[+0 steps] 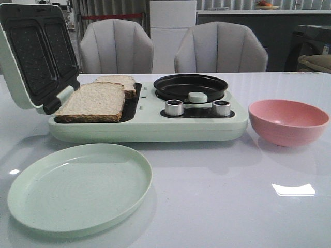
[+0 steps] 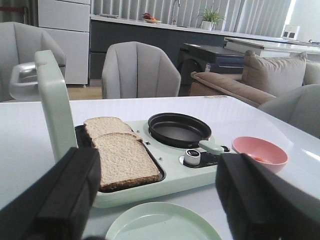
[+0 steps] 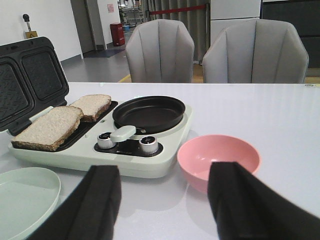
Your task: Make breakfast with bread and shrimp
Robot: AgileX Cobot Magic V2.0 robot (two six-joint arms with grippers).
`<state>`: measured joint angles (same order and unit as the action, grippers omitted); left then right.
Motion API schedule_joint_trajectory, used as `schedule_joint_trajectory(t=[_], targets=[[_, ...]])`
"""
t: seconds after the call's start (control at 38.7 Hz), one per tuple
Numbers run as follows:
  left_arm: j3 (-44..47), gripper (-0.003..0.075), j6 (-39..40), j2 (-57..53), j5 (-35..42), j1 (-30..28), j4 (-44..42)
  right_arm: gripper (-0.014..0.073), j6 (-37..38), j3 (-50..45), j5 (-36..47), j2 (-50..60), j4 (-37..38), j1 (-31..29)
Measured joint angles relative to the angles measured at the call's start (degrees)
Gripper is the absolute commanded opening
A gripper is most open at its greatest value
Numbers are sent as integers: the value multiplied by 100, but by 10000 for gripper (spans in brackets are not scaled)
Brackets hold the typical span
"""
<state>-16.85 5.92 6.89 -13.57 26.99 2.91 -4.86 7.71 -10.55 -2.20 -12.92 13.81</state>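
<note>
Two bread slices lie on the left grill tray of a pale green breakfast machine (image 1: 150,126), the near slice (image 1: 93,102) partly over the far slice (image 1: 120,82). They also show in the left wrist view (image 2: 125,160) and the right wrist view (image 3: 50,127). A pink bowl (image 1: 287,121) stands right of the machine. A small orange bit, the shrimp (image 2: 257,159), peeks over its rim; the rest is hidden. My left gripper (image 2: 157,210) is open and empty, short of the green plate (image 2: 162,222). My right gripper (image 3: 167,205) is open and empty, short of the bowl (image 3: 218,160). Neither gripper shows in the front view.
The machine's lid (image 1: 36,51) stands open at the left. A black round pan (image 1: 190,86) with two knobs (image 1: 174,107) sits on its right half. The pale green plate (image 1: 77,186) lies at the front left. Two grey chairs (image 1: 116,46) stand behind the table.
</note>
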Motion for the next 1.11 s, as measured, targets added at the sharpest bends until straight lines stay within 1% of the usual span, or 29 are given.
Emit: schedule_joint_trajectory(t=[0.26, 0.39, 0.54, 0.65, 0.77, 0.93, 1.11], targets=[[-14, 543, 0, 0, 27, 0, 0, 487, 0, 0, 22, 4, 0, 0], [-358, 543, 0, 257, 27, 0, -55, 487, 0, 0, 22, 4, 0, 0], [-1146, 518, 0, 1078, 56, 0, -180, 487, 0, 0, 22, 4, 0, 0], [-1716, 489, 0, 1907, 56, 0, -127, 487, 0, 0, 22, 4, 0, 0], [-2402, 489, 0, 2980, 33, -41, -127, 487, 0, 0, 22, 4, 0, 0], [-3215, 489, 0, 4147, -249, -515, -54, 487, 0, 0, 22, 4, 0, 0], [-4209, 489, 0, 5214, -787, -1422, 124, 487, 0, 0, 22, 4, 0, 0]])
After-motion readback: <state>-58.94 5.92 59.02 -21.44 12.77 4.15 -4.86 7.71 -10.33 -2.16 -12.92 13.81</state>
